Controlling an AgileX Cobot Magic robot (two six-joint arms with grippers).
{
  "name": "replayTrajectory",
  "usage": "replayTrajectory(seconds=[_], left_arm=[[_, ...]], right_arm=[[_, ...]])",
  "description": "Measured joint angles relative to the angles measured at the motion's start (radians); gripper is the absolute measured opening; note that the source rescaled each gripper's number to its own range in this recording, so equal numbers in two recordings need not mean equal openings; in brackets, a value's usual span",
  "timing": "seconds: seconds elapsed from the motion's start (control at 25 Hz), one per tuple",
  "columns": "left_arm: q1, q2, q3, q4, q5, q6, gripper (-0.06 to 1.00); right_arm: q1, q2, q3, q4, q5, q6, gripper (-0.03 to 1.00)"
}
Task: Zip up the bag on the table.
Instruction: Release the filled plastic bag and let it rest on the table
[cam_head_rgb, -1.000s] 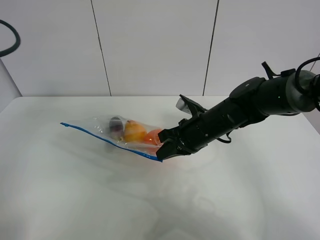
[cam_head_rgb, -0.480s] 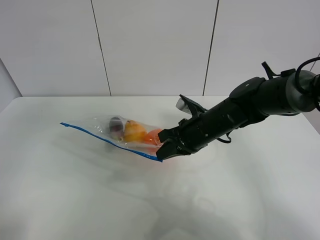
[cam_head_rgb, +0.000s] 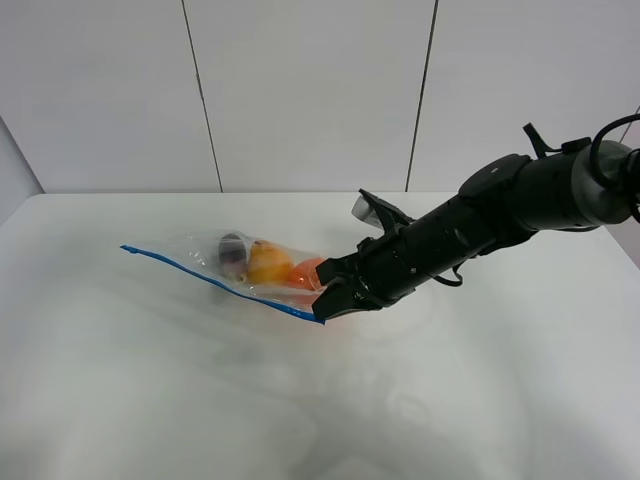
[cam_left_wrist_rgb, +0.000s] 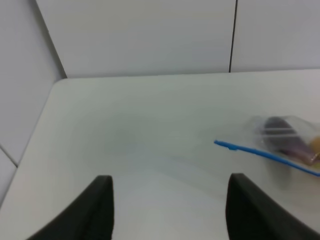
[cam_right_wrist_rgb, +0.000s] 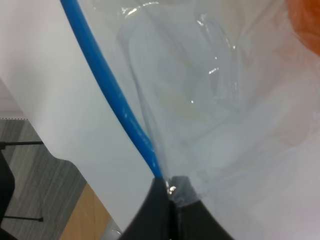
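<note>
The bag (cam_head_rgb: 255, 268) lies on the table (cam_head_rgb: 150, 400); the right gripper (cam_head_rgb: 330, 300) clamps one end of its blue zip strip (cam_head_rgb: 210, 272) — the anchoring step. The left gripper (cam_left_wrist_rgb: 170, 200), wide and empty, should next pinch along the strip.

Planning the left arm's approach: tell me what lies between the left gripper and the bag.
Only bare white table lies between the left gripper and the bag; the left wrist view shows this.
</note>
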Motion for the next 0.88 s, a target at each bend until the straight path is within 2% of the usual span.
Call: replayTrajectory(seconds=[0.16, 0.36, 0.56, 0.88], left_arm=[[0.0, -0.077, 0.008, 0.0, 0.066, -0.048, 0.63], [0.0, -0.161, 0.009, 0.002, 0.093, -0.082, 0.63], [0.0, -0.219, 0.01, 0.002, 0.162, -0.093, 0.63], [0.0, -0.357, 0.015, 0.02, 0.211, -0.108, 0.63]], right_arm=[[0.0, 0.0, 0.0, 0.0, 0.0, 0.0, 0.0], [0.0, 0.0, 0.0, 0.0, -0.002, -0.004, 0.0], [0.0, 0.0, 0.0, 0.0, -0.002, -0.011, 0.0], [0.0, 0.0, 0.0, 0.0, -0.003, -0.018, 0.0]])
